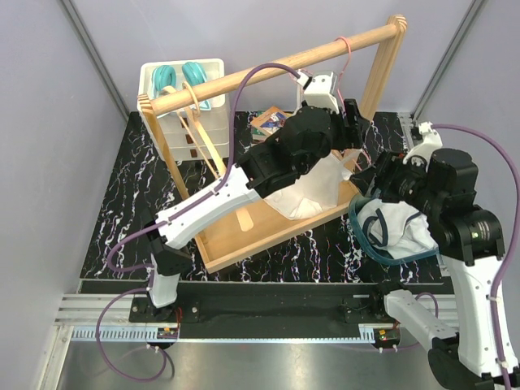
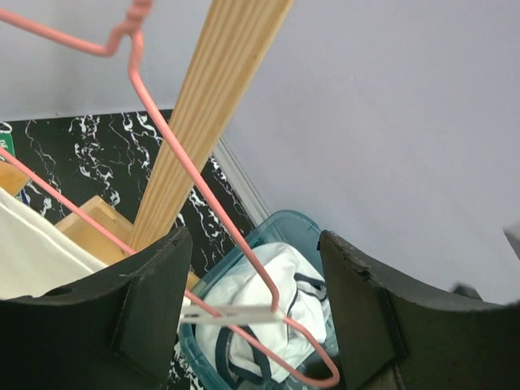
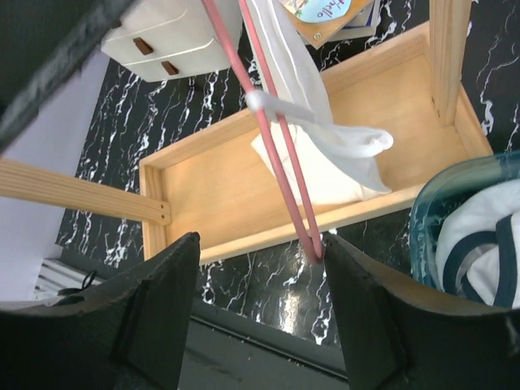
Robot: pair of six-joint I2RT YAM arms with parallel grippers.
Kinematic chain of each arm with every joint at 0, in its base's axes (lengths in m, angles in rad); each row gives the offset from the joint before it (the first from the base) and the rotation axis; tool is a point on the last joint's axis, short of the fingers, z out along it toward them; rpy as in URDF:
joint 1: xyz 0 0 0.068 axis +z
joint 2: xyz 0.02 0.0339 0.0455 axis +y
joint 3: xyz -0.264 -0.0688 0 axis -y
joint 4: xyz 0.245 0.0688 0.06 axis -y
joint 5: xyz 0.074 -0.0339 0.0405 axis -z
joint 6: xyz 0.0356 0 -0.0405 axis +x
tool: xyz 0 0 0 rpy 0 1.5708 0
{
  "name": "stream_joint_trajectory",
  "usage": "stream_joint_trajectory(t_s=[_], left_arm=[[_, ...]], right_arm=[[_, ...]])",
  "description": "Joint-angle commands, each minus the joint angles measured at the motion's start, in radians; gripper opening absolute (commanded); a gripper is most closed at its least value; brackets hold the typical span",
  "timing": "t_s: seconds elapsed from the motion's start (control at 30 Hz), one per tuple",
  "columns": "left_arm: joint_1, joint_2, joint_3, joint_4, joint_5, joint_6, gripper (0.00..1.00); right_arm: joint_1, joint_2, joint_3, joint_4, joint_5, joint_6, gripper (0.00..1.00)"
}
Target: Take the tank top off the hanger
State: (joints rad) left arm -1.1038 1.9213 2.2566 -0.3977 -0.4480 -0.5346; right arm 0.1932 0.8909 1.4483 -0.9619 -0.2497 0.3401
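Observation:
A pink wire hanger (image 1: 344, 49) hangs by its hook from the wooden rod (image 1: 268, 69) near the right post. The white tank top (image 1: 313, 191) droops from it down into the rack's base. My left gripper (image 2: 256, 268) is open, and the hanger (image 2: 203, 195) runs between its fingers (image 2: 150, 301) without being clamped. My right gripper (image 3: 260, 268) is open too. The hanger's (image 3: 276, 154) lower corner rests against the inner side of its right finger. The tank top (image 3: 317, 122) still drapes over the wire there.
A teal bin (image 1: 357, 218) with white, navy-trimmed garments (image 1: 398, 231) sits at the right by my right arm. The rack's wooden tray base (image 3: 244, 187) lies below. A white drawer unit (image 1: 183, 122) and a book (image 1: 268, 122) stand behind the rack.

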Motion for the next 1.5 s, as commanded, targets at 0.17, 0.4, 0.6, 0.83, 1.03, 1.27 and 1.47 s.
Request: stream_joint_trajectory(t_s=[0.17, 0.4, 0.6, 0.83, 1.03, 1.27, 1.47], left_arm=[[0.027, 0.025, 0.015, 0.143, 0.040, -0.014, 0.65], [0.039, 0.034, -0.023, 0.180, 0.066, -0.077, 0.59], [0.041, 0.064, -0.008, 0.224, 0.058, -0.094, 0.47], [0.047, 0.093, 0.011, 0.240, 0.057, -0.130, 0.47], [0.048, 0.123, 0.011, 0.338, 0.032, -0.104, 0.54], [0.053, 0.169, 0.024, 0.444, -0.020, -0.082, 0.51], [0.058, 0.174, 0.046, 0.461, 0.003, -0.102, 0.20]], right_arm=[[-0.003, -0.090, 0.081, -0.162, -0.031, 0.077, 0.71], [-0.003, -0.099, 0.239, -0.262, -0.017, 0.086, 0.71], [-0.003, -0.092, 0.313, -0.308, -0.019, 0.086, 0.71], [-0.003, -0.110, 0.351, -0.365, 0.006, 0.083, 0.71], [-0.003, -0.104, 0.373, -0.382, -0.003, 0.086, 0.70], [-0.003, -0.098, 0.443, -0.445, 0.021, 0.068, 0.70], [-0.003, -0.090, 0.481, -0.485, 0.043, 0.051, 0.71]])
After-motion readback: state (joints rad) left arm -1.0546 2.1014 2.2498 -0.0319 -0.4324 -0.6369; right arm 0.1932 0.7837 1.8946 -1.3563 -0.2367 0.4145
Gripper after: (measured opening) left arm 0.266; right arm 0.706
